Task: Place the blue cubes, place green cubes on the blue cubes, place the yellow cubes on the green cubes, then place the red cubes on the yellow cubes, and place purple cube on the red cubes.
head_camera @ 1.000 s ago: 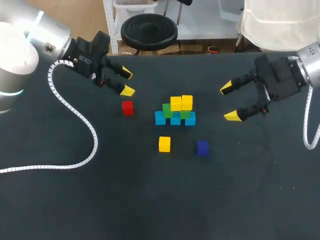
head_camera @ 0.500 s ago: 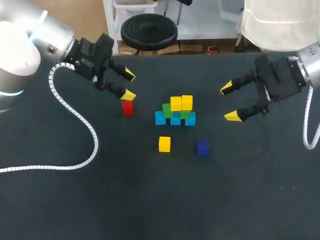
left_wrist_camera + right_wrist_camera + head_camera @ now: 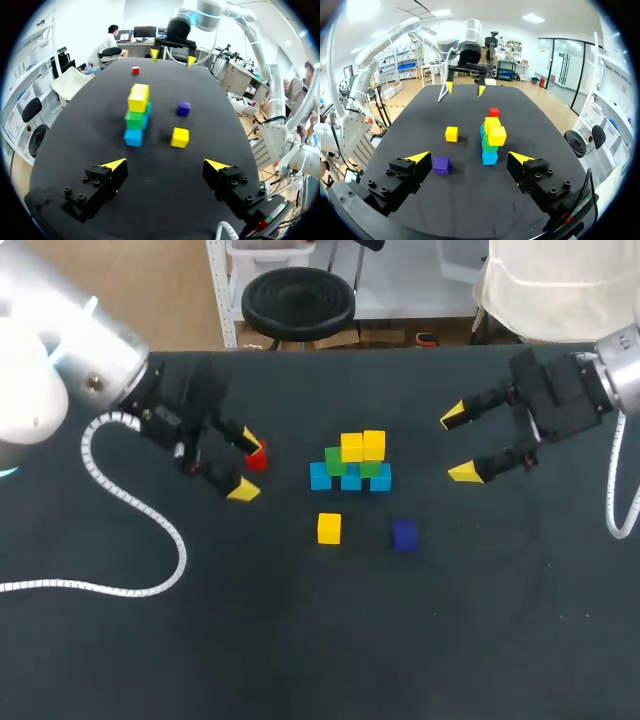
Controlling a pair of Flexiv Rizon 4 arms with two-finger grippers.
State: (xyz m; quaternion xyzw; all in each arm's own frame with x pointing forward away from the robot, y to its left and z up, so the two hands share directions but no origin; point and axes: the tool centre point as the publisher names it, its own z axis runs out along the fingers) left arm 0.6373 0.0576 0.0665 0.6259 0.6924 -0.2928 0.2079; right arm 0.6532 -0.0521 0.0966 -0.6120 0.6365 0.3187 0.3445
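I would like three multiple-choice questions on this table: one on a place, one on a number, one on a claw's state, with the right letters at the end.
1. Where is the yellow cube that is off the stack?
A. on the table, beside the purple cube
B. on top of that cube
C. in the air

2. How many yellow cubes are on the stack?
A. one
B. four
C. two

3. How is the right claw?
A. shut, tips touching
B. open, empty
C. shut on a cube

1 A: it lies next to the purple cube.
2 C: two sit side by side on top.
3 B: its fingers stand apart with nothing between.
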